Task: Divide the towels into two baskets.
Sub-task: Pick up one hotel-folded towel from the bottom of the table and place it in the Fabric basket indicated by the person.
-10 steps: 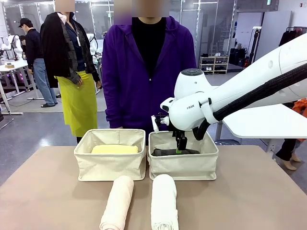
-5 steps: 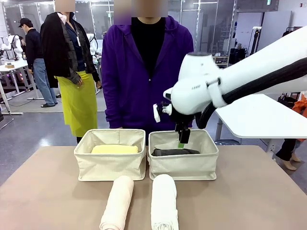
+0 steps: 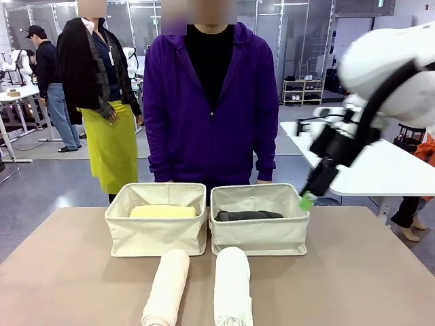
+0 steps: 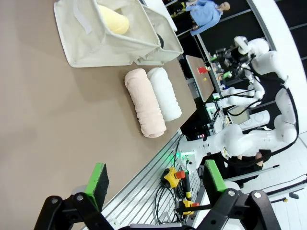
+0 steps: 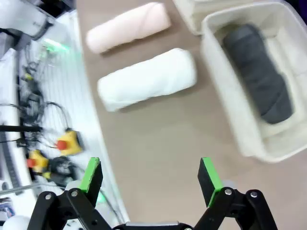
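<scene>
Dark charcoal rolled terry towel (image 3: 248, 216) lies lengthwise in rt soft cream canvas bin (image 3: 262, 239). Pale yellow terry roll (image 3: 163, 212) sits in matching lt bin (image 3: 156, 236). Cream roll (image 3: 166, 288) & white roll (image 3: 232, 285), both nubby cylinders, lie side by side on tan bench (image 3: 367, 272). Rt hand (image 5: 149, 176) raised, tilted, beside rt bin: wide, empty. Lt hand (image 4: 156, 178) wide, empty.
</scene>
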Tool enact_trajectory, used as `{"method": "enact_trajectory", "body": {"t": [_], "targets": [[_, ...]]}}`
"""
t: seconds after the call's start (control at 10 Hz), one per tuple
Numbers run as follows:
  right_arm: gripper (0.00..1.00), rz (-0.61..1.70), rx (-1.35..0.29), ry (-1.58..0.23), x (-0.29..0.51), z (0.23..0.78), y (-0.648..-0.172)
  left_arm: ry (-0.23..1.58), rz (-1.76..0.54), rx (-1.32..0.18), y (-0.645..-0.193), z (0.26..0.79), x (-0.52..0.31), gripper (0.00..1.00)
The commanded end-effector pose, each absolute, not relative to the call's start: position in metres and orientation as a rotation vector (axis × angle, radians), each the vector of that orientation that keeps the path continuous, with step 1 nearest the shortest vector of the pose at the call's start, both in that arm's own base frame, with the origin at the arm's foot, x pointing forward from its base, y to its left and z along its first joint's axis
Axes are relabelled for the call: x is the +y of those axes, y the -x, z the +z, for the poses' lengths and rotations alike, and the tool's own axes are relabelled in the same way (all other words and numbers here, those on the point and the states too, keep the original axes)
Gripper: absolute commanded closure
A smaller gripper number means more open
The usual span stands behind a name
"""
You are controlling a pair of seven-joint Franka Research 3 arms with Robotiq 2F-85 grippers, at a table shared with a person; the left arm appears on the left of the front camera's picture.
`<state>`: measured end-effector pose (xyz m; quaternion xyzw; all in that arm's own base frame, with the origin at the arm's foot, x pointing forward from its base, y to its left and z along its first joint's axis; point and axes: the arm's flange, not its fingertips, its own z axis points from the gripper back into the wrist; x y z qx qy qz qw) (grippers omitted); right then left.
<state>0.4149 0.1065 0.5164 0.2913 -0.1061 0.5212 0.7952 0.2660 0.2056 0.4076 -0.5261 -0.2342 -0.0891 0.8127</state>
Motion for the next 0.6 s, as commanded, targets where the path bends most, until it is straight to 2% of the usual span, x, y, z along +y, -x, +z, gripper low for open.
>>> {"method": "enact_trajectory", "body": {"t": [0.0, 0.3, 0.5], "targets": [[0.00, 0.984, -0.295, -0.836, 0.037, 0.495, -0.390, 1.125, -0.197, -0.502, -0.263, 0.410, 0.205, 0.00], [0.00, 0.660, -0.369, -1.079, -0.098, 0.465, -0.344, 1.125, -0.197, -0.502, -0.263, 0.410, 0.205, 0.00], [0.00, 0.425, -0.455, -1.192, -0.151, 0.432, -0.303, 1.125, -0.197, -0.502, -0.263, 0.410, 0.205, 0.00]]}}
